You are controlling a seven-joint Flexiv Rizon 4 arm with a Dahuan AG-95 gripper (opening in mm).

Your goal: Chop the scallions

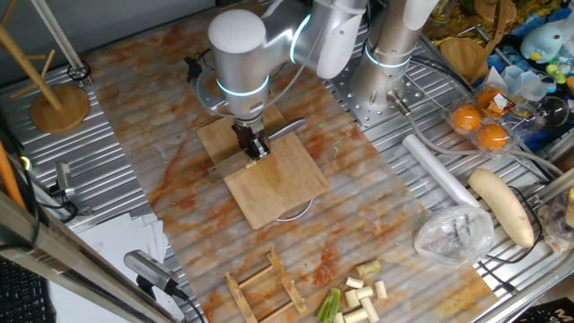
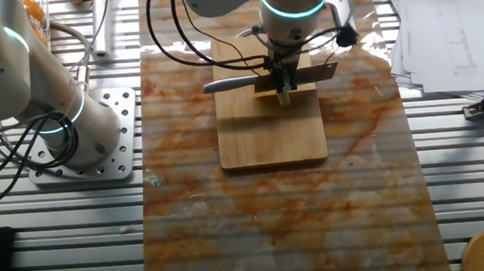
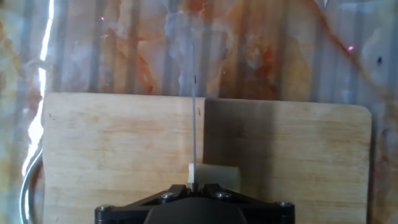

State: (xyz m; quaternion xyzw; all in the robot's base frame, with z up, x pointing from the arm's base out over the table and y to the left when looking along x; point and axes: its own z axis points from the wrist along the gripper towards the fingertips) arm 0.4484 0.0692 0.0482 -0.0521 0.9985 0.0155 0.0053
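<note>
My gripper (image 1: 255,146) is clamped on a knife (image 2: 255,81), blade edge-on over the board (image 1: 282,184). A pale scallion (image 3: 214,175) piece lies on the board right under the fingers, partly hidden by the gripper housing. More scallion pieces (image 1: 354,296) lie loose, well away near the table edge. Oranges sit in a clear tray (image 1: 477,126); the plastic bag (image 1: 455,235) contents I cannot make out.
</note>
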